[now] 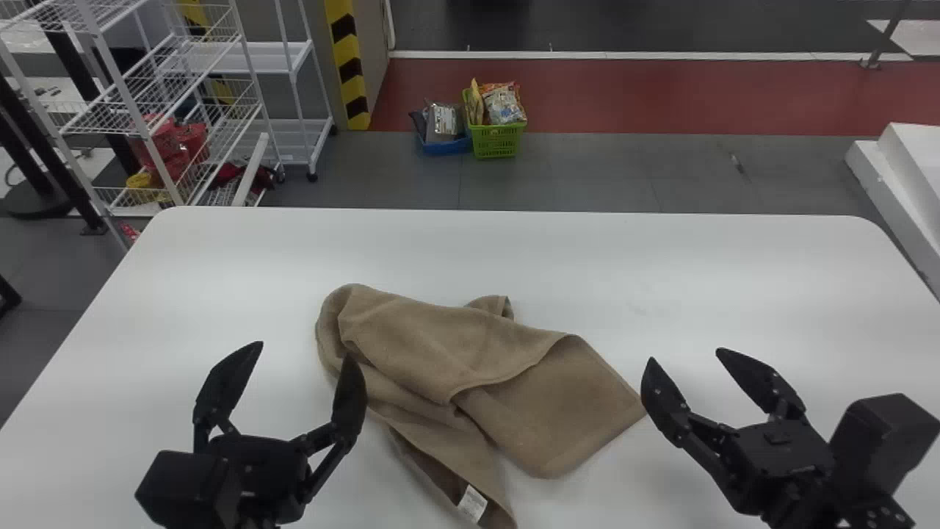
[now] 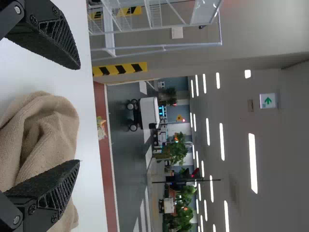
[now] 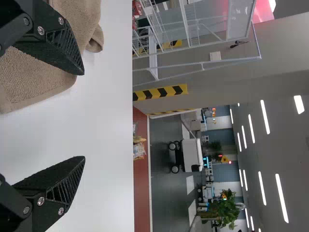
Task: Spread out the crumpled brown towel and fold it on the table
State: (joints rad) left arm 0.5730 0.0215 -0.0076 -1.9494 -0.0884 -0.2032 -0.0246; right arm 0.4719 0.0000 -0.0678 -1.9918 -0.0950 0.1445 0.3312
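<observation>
Left gripper [image 1: 304,351] and right gripper [image 1: 685,355] are wide. Brown towel [image 1: 455,353] with white tag [image 1: 472,504] lies between; green basket [image 1: 497,141] sits far past.

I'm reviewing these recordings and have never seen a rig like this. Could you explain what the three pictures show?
This is a robot with two black arms, each ending in a gripper with two flat fingers. The head view looks forward and down from its head: the left gripper is on the left, the right gripper on the right. The other two pictures come from cameras on the wrists and are turned on their side, so the room appears to lie sideways.

On the white table lies a crumpled brown towel, partly folded over itself, with a small white label near its closest end. Both grippers are open and hold nothing.
</observation>
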